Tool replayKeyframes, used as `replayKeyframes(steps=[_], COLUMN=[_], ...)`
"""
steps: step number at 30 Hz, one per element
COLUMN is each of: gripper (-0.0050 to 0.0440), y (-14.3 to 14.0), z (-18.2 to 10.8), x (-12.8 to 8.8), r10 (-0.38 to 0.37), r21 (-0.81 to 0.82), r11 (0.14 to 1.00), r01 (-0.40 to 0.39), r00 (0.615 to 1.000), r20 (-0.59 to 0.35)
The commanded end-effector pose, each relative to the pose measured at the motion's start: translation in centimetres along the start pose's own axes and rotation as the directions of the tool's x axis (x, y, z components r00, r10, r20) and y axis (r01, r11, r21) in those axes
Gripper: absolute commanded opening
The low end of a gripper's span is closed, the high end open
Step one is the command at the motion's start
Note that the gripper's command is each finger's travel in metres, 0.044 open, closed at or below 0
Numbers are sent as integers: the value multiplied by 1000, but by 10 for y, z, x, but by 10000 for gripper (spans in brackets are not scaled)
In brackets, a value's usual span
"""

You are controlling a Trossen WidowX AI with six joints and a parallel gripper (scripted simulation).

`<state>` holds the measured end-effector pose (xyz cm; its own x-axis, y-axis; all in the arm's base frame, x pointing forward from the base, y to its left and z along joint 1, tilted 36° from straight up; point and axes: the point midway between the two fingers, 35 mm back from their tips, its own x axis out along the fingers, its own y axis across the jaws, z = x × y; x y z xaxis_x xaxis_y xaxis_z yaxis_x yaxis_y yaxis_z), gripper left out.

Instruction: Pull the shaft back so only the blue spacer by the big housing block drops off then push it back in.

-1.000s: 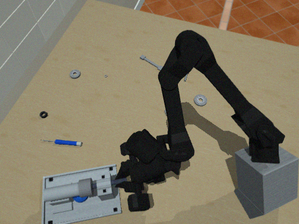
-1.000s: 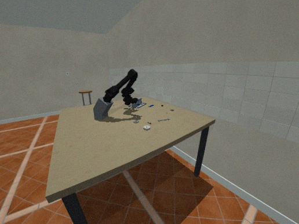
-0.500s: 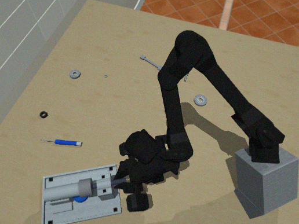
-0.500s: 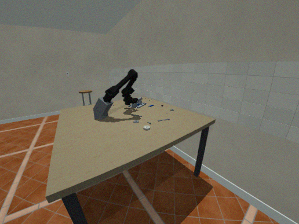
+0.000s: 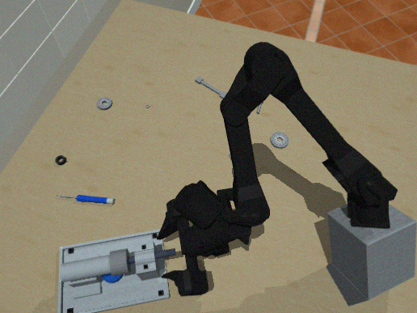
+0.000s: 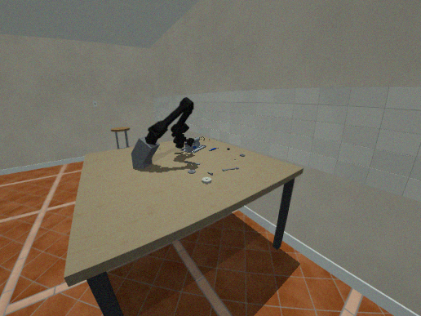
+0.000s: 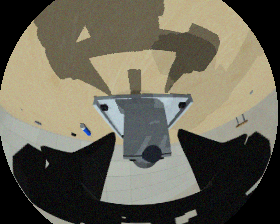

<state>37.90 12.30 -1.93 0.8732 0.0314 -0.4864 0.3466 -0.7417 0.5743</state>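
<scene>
The shaft [image 5: 170,252] [image 7: 151,153] is dark and lies in the grey housing [image 5: 82,268], its free end sticking out past the smaller bearing block [image 5: 145,257]. A short piece of it also shows between that block and the wider grey collar [image 5: 119,261]. A blue spacer [image 5: 112,277] lies low on the base plate [image 5: 133,298] beside and below the housing, partly hidden by it. My gripper [image 5: 162,256] [image 7: 147,134] is open, with one finger on each side of the shaft's free end and a gap to each. Other spacers cannot be made out.
A blue screwdriver [image 5: 92,199] and a black ring [image 5: 62,162] lie behind the base plate. Grey discs [image 5: 104,103] [image 5: 279,140] and a long grey part [image 5: 211,86] lie farther off. The arm stands on a grey pedestal [image 5: 368,253] at the right.
</scene>
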Motion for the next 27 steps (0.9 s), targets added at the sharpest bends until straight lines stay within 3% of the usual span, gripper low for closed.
replayKeyframes(steps=[1,4,9,13,18,25,27], gripper=[440,440,440,440,440,440,440], y=[0,0,0,-1,-3,-3,-4], z=[-2,-2,0,0,27,28,27], x=[-10,-16,-57,-53,-86,-88,-98], r10=[2,2,6,3,6,6,4], r21=[1,1,2,-3,2,2,1], r11=[1000,1000,1000,1000,1000,1000,1000], r01=[-2,-2,-6,-3,-6,-6,-4], r00=[1000,1000,1000,1000,1000,1000,1000], r20=[-1,-2,-5,-8,-6,-5,-3])
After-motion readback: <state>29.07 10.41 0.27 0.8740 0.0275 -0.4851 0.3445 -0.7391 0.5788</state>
